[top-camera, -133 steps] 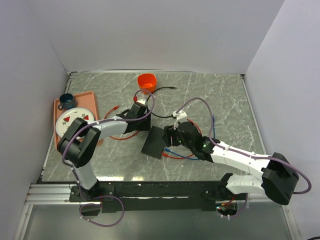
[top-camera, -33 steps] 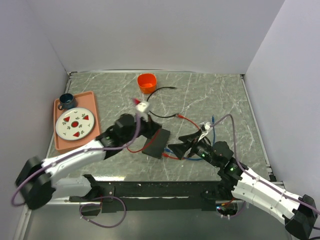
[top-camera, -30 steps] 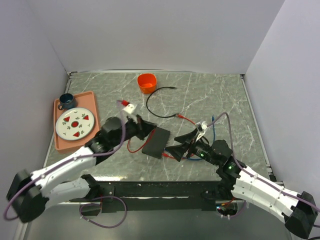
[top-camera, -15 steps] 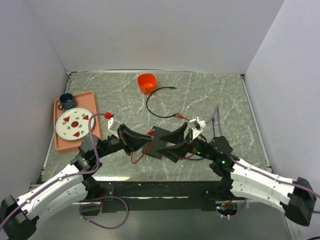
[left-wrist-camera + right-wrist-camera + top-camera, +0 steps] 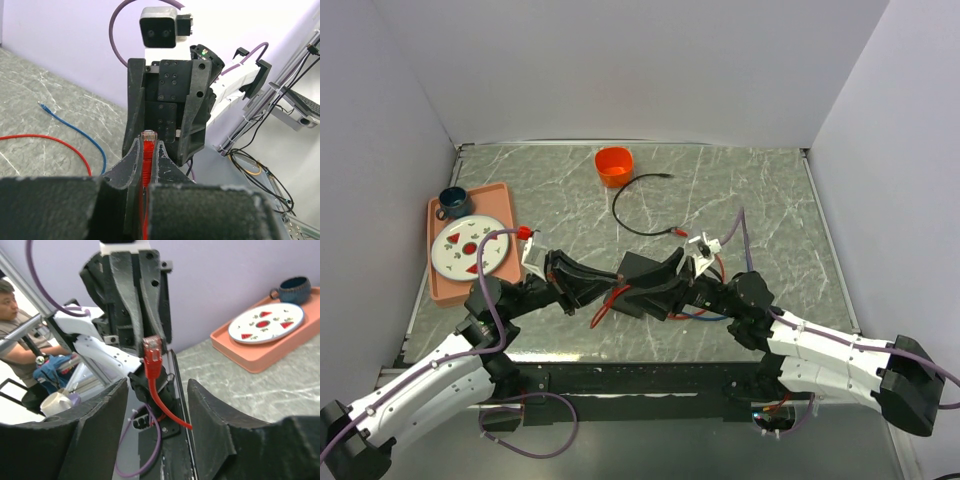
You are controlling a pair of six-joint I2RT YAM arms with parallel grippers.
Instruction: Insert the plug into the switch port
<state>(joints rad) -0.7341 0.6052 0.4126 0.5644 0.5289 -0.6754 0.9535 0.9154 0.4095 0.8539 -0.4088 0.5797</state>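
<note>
Marble-look table, plain pale walls. My left claw [image 5: 148, 156] is pinched tight on the red plug [image 5: 148, 144]. The plug's clear tip pokes out past the fingertips, so it can lead into a socket. My right claw [image 5: 156, 390] faces it head-on, fingers spread, nothing seen gripped between them. The black switch box [image 5: 640, 267] lies toward the middle of the near edge of the surface, partly hidden under both claws. The right fingers don't touch it. The switch port doesn't show in any view. My guess is the right claw is there to take the plug from the left claw. Plug tip hangs free, so insertion is not yet done.
</note>
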